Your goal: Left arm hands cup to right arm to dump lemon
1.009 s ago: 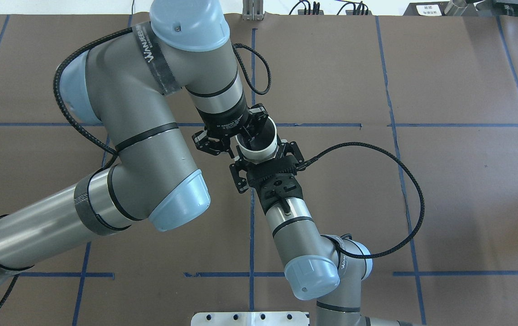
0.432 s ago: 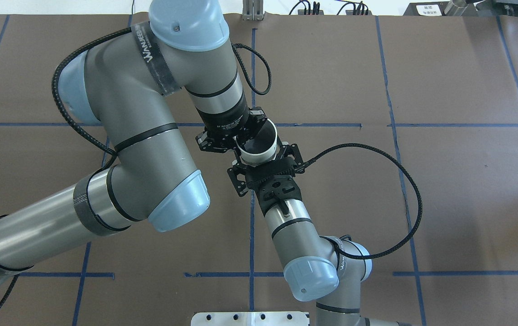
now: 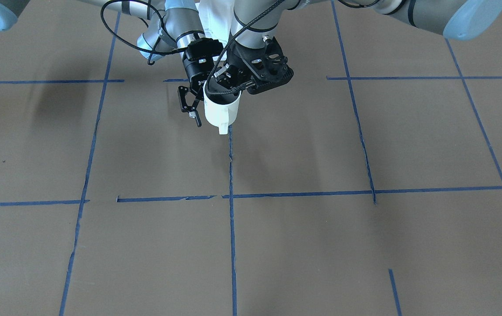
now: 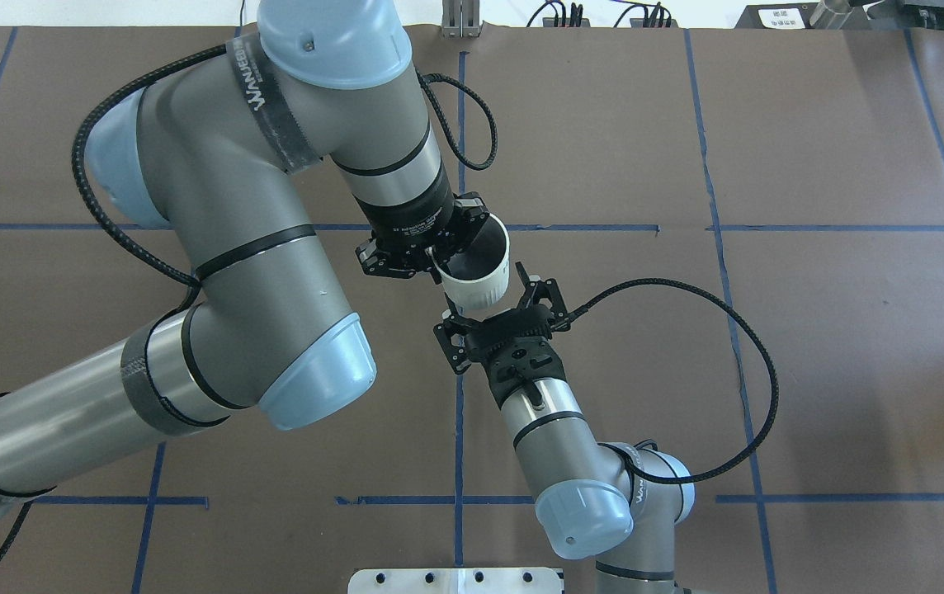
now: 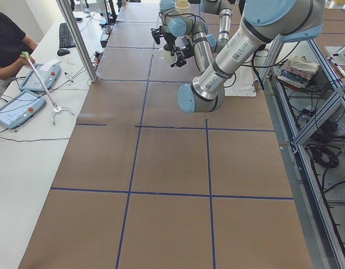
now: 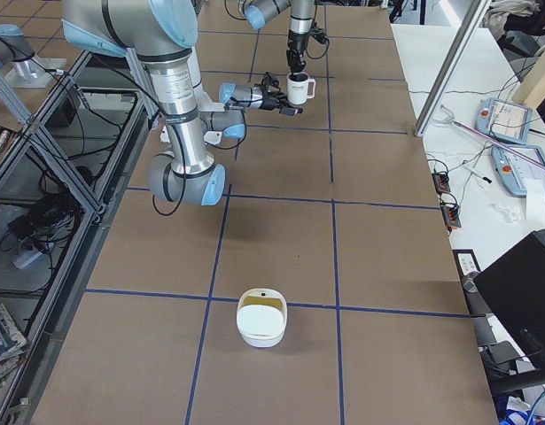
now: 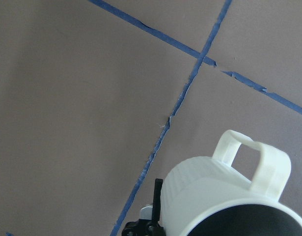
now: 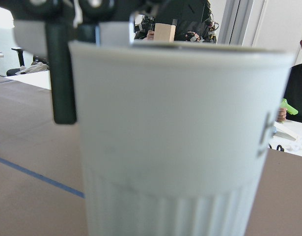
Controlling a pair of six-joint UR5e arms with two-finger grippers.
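Two fingers of the left claw [image 4: 436,252] pinch the rim of the cup [image 4: 479,285], one inside and one outside, holding it in the air above the table [image 4: 810,330]. The right claw [image 4: 493,307] faces the cup's side, fingers spread wide just beside it. The cup hangs upright, long axis vertical, mouth up, handle pointing away from the robot. Brown paper crossed by blue tape lines [image 4: 587,228] covers the table, a white bowl [image 6: 261,326] sits well apart, and a white side bench [image 5: 26,168] with tablets [image 5: 15,109] and a person [image 5: 7,39] runs alongside.
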